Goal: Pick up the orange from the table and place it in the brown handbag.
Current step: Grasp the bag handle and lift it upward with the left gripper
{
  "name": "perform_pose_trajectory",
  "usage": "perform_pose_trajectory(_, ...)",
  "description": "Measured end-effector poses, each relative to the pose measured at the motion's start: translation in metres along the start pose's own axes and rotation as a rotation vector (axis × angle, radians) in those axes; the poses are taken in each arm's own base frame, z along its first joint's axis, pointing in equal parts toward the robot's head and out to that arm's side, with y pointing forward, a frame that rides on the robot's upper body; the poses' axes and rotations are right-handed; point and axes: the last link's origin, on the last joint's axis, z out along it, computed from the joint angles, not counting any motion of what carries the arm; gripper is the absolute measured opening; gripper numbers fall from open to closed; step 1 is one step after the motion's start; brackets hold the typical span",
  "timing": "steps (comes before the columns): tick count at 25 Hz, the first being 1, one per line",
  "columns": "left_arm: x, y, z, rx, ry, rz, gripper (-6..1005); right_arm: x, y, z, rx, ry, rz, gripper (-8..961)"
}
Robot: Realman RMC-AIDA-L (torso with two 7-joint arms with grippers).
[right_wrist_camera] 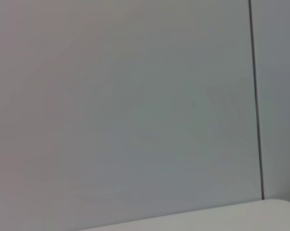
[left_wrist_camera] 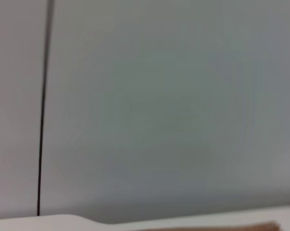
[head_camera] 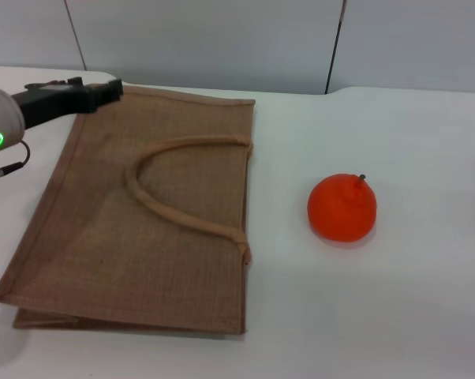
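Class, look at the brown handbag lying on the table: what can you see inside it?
Nothing shows: the brown handbag lies flat, its mouth closed, so its inside is hidden. The orange sits outside on the table.

a pale grey-blue panelled wall (head_camera: 206, 39) stands behind the work surface, split by thin dark vertical seams (head_camera: 334, 47). the wrist views show the same plain panels, each crossed by one dark seam (left_wrist_camera: 43, 106). the light is soft and even.

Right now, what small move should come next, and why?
Probably bring the left gripper toward the handbag's handle: the round orange-red fruit sits untouched on the white tabletop beside the flat tan jute handbag, while the left gripper hovers at the bag's far corner.
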Motion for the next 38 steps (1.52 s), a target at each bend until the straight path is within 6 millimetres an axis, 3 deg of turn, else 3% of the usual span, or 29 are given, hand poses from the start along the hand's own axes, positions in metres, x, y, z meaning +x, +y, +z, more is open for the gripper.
perform_pose_trajectory(14,0.010,0.019,0.015,-0.050,-0.118,0.368,750,-0.001,0.002,0.002,-0.005,-0.003,-0.004,891)
perform_pose_trajectory(24,0.021,0.030,0.017,-0.071,-0.203,0.388,750,-0.002,0.003,0.003,-0.008,-0.005,-0.004,892)
perform_pose_trajectory(38,0.019,0.032,0.021,-0.081,-0.374,0.405,751,-0.004,0.007,0.005,-0.018,-0.007,-0.001,892)
